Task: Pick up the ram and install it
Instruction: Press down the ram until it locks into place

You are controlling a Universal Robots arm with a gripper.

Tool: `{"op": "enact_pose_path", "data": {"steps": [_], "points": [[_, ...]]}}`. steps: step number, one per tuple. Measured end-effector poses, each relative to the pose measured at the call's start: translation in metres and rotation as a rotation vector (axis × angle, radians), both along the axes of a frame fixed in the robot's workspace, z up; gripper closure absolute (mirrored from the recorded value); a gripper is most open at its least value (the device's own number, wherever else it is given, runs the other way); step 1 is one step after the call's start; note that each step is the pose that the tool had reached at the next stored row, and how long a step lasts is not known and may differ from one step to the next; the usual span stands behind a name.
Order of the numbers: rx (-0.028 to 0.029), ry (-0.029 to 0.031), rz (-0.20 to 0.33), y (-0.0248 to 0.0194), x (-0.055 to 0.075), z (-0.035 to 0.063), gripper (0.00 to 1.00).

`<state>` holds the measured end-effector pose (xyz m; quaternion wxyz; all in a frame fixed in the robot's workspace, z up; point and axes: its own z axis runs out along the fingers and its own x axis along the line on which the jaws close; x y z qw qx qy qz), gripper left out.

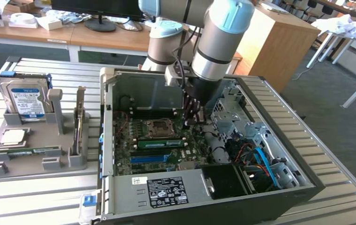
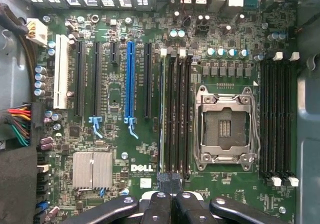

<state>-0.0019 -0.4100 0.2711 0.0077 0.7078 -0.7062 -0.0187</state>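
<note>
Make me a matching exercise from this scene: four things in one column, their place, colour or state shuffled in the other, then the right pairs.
Things:
1. hard drive
2. end effector
3. processor socket
4. long expansion slot

Descriptions:
A. blue plastic, on the motherboard
B. shut, inside the case
C. silver frame, between two banks of memory slots
D. upright in the grey holder, outside the case

Pairs: 1-D, 2-B, 3-C, 4-A.
</note>
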Motion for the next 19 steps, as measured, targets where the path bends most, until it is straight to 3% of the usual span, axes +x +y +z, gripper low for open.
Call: {"op": "enact_pose_path", "data": {"steps": [19], "points": [[0.0, 0.0, 0.0, 0.0, 0.0, -0.0122, 0.9]]}}
